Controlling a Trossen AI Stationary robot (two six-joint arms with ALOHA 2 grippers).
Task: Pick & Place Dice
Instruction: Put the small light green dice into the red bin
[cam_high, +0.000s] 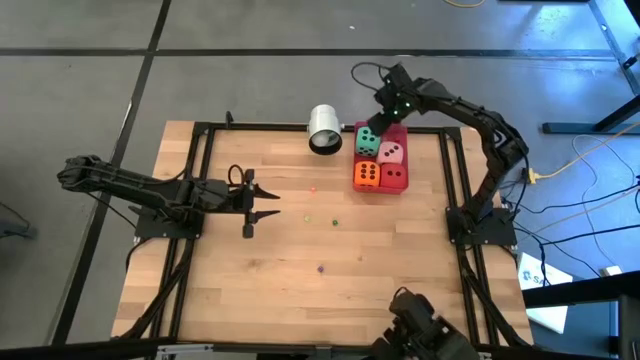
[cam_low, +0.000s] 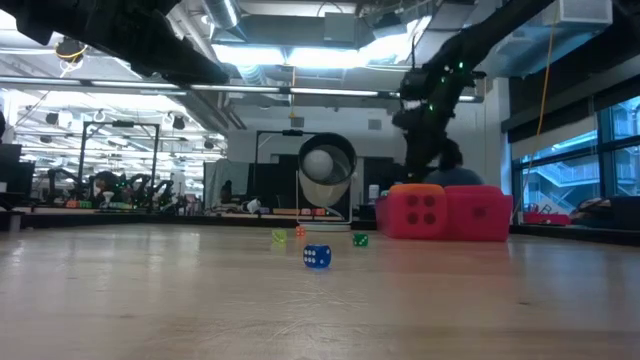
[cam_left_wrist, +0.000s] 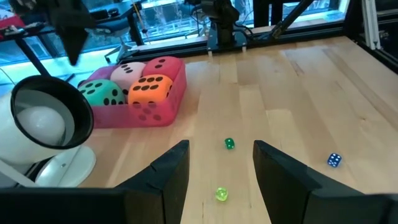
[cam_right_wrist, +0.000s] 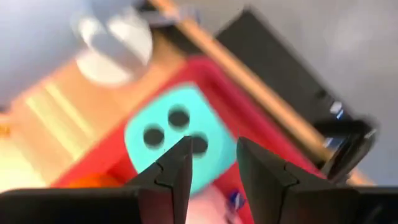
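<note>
Four soft dice sit in the red tray at the table's far right: green, pink, orange and red. My right gripper hangs over the tray's far edge, clear above the green die. It is open, with nothing between its fingers. My left gripper waits open above the table's left middle, pointing right across the table.
A white lamp stands just left of the tray, the mouth of its shade toward the near edge. Several tiny dice are scattered mid-table, among them a green one, a yellow-green one and a blue one.
</note>
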